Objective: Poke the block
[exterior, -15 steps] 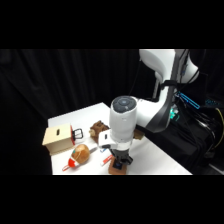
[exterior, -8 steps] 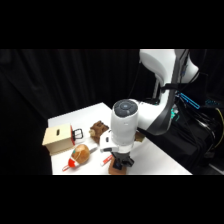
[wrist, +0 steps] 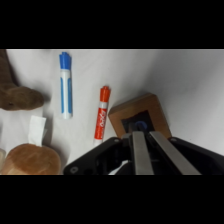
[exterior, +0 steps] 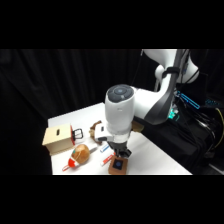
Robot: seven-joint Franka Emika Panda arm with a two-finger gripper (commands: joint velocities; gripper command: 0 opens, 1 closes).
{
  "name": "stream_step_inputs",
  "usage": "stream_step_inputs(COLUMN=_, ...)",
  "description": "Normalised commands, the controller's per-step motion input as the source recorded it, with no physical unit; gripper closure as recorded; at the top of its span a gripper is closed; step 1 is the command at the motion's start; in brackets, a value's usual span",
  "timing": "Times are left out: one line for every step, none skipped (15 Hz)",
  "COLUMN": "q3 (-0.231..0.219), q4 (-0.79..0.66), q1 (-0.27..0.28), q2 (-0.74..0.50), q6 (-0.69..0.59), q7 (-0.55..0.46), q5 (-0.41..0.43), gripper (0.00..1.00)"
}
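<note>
End effector (wrist: 145, 137), fingers pressed together, sits over the block (wrist: 142, 114); lift straight up off blue mark, avoid the red marker (wrist: 101, 114) just left.

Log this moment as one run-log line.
task: poke block | gripper: shut, tips over block top mark | contact: cannot tell | nearby: red marker, blue marker | table

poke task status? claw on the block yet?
Done: the claw is lined up directly over the block, fingers close together, tips over the dark blue mark in the wrist view. In hand: the lift away from the block; the side view puts the claw right above the block, but actual contact can't be confirmed. Left: lift clear. The red marker beside it is untouched.
</note>
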Motion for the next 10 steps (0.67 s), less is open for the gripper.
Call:
stream_step_inputs(q3=0.043, q4=0.02, q1=-0.087, q2=-0.34, q6=-0.39, q7=-0.10, q5=0.067, gripper=0.61)
stream_step_inputs(q3=0.047, q4=0.03, q1=-0.092, q2=-0.32, q6=-0.37, q7=-0.10, q5=0.068, gripper=0.52)
stream_step_inputs(q3=0.047, q4=0.02, q1=-0.097, q2=-0.31, q6=-0.34, q7=-0.09, q5=0.069, gripper=0.44)
stream_step_inputs(q3=0.047, q4=0.03, q1=-0.100, q2=-0.30, q6=-0.33, q7=-0.10, q5=0.068, gripper=0.37)
stream_step_inputs(q3=0.049, q4=0.02, q1=-0.105, q2=-0.28, q6=-0.30, q7=-0.09, q5=0.078, gripper=0.28)
stream_step_inputs(q3=0.049, q4=0.02, q1=-0.113, q2=-0.26, q6=-0.28, q7=-0.10, q5=0.091, gripper=0.21)
stream_step_inputs(q3=0.048, q4=0.02, q1=-0.112, q2=-0.24, q6=-0.26, q7=-0.10, q5=0.091, gripper=0.11)
stream_step_inputs(q3=0.044, q4=0.02, q1=-0.112, q2=-0.23, q6=-0.24, q7=-0.09, q5=0.094, gripper=0.04)
stream_step_inputs(q3=0.042, q4=0.02, q1=-0.111, q2=-0.21, q6=-0.22, q7=-0.09, q5=0.098, gripper=0.00)
stream_step_inputs(q3=0.039, q4=0.01, q1=-0.112, q2=-0.20, q6=-0.19, q7=-0.09, q5=0.108, gripper=0.00)
